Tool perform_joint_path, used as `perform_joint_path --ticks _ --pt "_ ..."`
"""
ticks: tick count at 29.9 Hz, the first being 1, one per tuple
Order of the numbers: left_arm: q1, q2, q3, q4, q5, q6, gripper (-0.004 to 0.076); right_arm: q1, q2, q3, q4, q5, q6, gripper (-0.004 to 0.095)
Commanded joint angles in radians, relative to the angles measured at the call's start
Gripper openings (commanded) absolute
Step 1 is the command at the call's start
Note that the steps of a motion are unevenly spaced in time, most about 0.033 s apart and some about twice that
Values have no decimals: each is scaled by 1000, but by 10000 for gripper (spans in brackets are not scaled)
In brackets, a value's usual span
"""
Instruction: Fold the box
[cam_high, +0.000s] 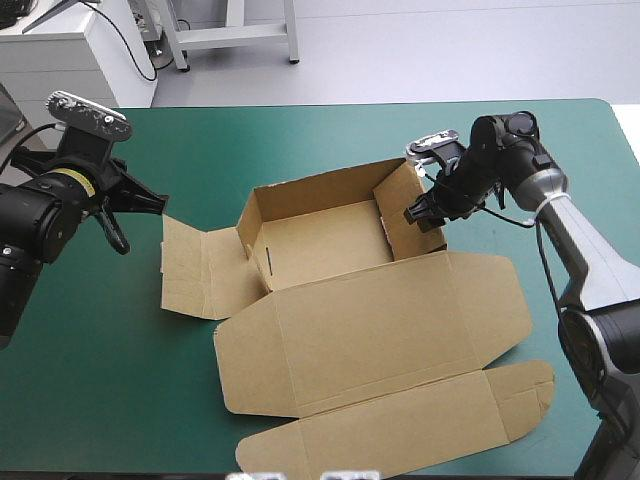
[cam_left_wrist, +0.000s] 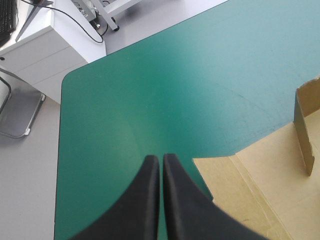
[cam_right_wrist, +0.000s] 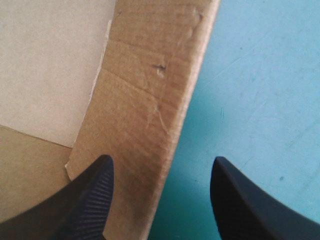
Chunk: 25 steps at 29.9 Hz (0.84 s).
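The brown box (cam_high: 320, 235) lies mid-table as an open tray with back and side walls raised. Its lid (cam_high: 380, 320) lies flat toward the front, and a side flap (cam_high: 200, 265) lies flat on the left. My right gripper (cam_high: 425, 212) is open at the tray's right wall. In the right wrist view that wall's (cam_right_wrist: 145, 100) edge runs between the spread fingers of the right gripper (cam_right_wrist: 161, 160), without contact that I can see. My left gripper (cam_high: 158, 204) is shut and empty, just off the left flap's far corner. In the left wrist view the left gripper (cam_left_wrist: 161, 160) points over the cover beside the flap (cam_left_wrist: 240, 195).
The teal-green cover (cam_high: 90, 340) lies bare left of the box and along the far edge (cam_high: 330, 125). The table's far left corner (cam_left_wrist: 67, 82) shows ahead of the left gripper, with a white cabinet (cam_left_wrist: 40, 50) beyond it. The lid's front flap (cam_high: 400, 430) reaches close to the table's near edge.
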Motion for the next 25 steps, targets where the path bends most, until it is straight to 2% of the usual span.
perform_joint_path --ticks 1,7,10,11,15,16,22,25 --pt "-3 -23 -28 8 -40 -22 4 12 -18 -30 3 -27 -26 540" --pt "-3 -23 -28 -9 -5 -26 4 36 64 -32 -42 -75 9 536" --pt "-3 -23 -28 -12 28 -26 4 34 75 -34 -42 -73 18 457" --pt "-3 -23 -28 -12 27 -26 4 34 75 -34 -42 -73 18 393" --pt "-3 -23 -28 -12 19 -27 4 34 75 -48 -40 -58 4 25" --pt "-3 -23 -28 -12 19 -30 4 34 75 -53 -32 -51 -8 -21" --pt "-3 -23 -28 -6 35 -60 4 19 55 -85 60 -42 -39 -21" --pt "-3 -23 -28 8 35 -64 4 -9 22 -105 67 -9 -49 -21"
